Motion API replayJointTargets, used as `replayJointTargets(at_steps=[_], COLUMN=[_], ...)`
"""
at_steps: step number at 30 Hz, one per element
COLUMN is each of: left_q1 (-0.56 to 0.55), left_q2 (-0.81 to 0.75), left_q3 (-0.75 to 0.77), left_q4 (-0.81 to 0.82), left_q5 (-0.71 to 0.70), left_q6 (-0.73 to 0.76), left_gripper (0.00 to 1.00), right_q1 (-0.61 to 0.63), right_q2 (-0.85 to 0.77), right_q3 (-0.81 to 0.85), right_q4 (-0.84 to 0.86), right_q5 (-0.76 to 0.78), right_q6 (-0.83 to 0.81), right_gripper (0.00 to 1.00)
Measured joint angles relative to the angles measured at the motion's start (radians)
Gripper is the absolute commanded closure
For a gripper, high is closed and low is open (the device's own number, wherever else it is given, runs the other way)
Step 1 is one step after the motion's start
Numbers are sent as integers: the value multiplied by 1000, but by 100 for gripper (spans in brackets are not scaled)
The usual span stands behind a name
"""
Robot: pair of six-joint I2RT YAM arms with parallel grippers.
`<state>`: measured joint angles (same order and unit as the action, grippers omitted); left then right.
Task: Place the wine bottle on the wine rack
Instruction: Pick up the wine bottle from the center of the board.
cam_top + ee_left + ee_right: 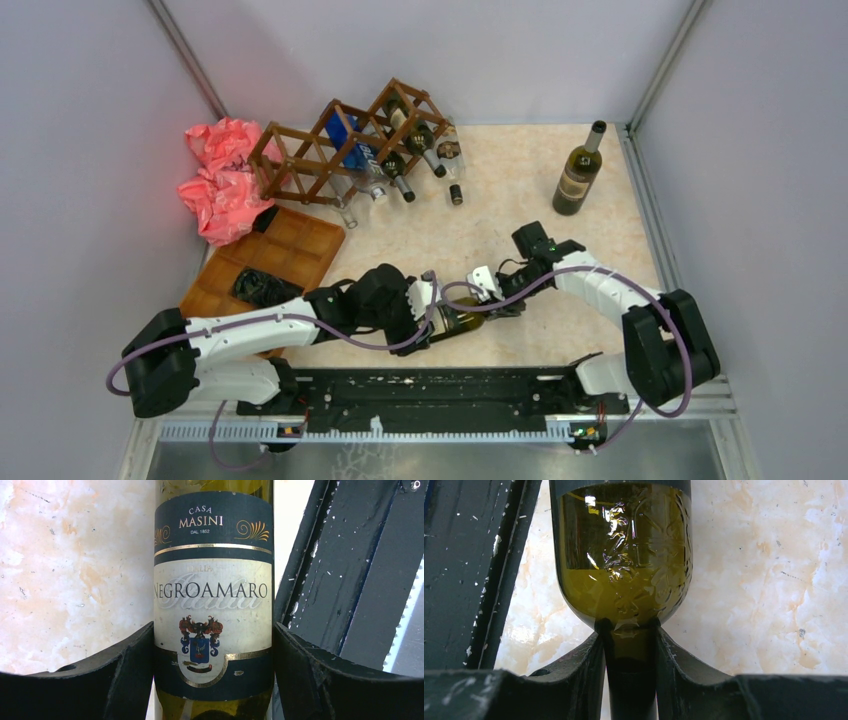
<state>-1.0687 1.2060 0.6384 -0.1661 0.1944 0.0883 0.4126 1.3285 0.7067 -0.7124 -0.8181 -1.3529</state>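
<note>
Lying sideways on the table [520, 230] near my bases, the Negroamaro wine bottle [465, 322] points its neck rightward, body clamped by my left jaws, neck pinched by my right jaws, with the wine rack [300, 160] far off on my left arm's side.

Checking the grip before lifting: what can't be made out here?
- Top view: the left end effector and right end effector cover most of the lying wine bottle.
- Left wrist: frame edges cut off its neck and base.
- Right wrist: the frame edge cuts off the mouth.
- Top view: labels in the wine rack are too small.
</note>
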Motion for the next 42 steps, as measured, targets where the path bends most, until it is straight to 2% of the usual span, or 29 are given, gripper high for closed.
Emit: replayJointTargets(at_steps=[6,13,17,22,42], left_q1=[0,-2,-3,-3,-6], left_q2=[0,8,22,23,-8], left_q3=[0,1,4,4,5], left_q4=[9,13,13,15,8], left_q5=[-6,-9,-10,-16,-69], left_q6=[1,2,2,2,-18], left_gripper=[100,81,62,43,7], right_q1=[0,0,0,0,-45], right_q2=[-41,-78,-79,-95,-105], right_q3=[0,0,0,0,10], right_q4=[-16,-40,-42,-44,-80], right_q5=[13,21,24,28,-29], right_q6=[-5,4,14,23,42], right_gripper=[100,100,100,100,100])
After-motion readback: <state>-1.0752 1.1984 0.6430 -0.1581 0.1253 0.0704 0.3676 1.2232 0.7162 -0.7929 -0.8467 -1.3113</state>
